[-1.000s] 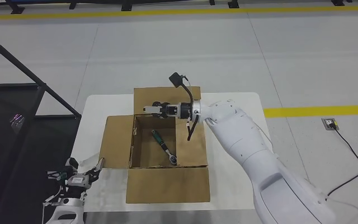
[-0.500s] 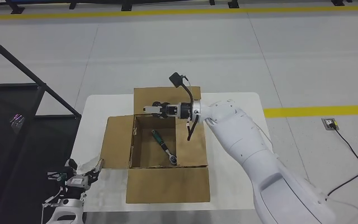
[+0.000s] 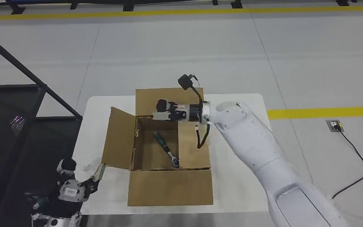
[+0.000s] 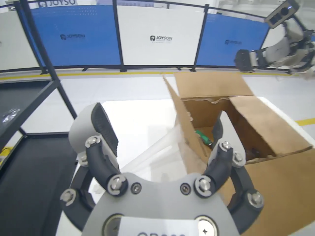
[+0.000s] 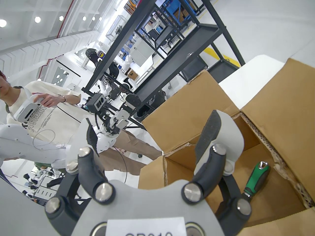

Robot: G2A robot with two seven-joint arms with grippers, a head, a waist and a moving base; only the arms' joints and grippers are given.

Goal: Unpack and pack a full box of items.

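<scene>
The box's left flap (image 3: 118, 144) has swung up from flat to a tilt, the right gripper (image 5: 152, 124) has rolled above the box's far edge, and the left gripper (image 4: 158, 116) has risen and drawn back off the near left corner of the table (image 3: 93, 122). Both grippers stand wide open with nothing between their fingers. A wrench (image 3: 166, 148) lies alone on the floor of the open box (image 3: 170, 187). Its long axis runs diagonally, green handle toward the box's far left corner, steel head toward the near right corner. It looks stiff, compact and rather heavy for its size. The rubbery handle should give better purchase than the smooth metal, so a hold across the handle, fingers square to the axis, seems soundest.
</scene>
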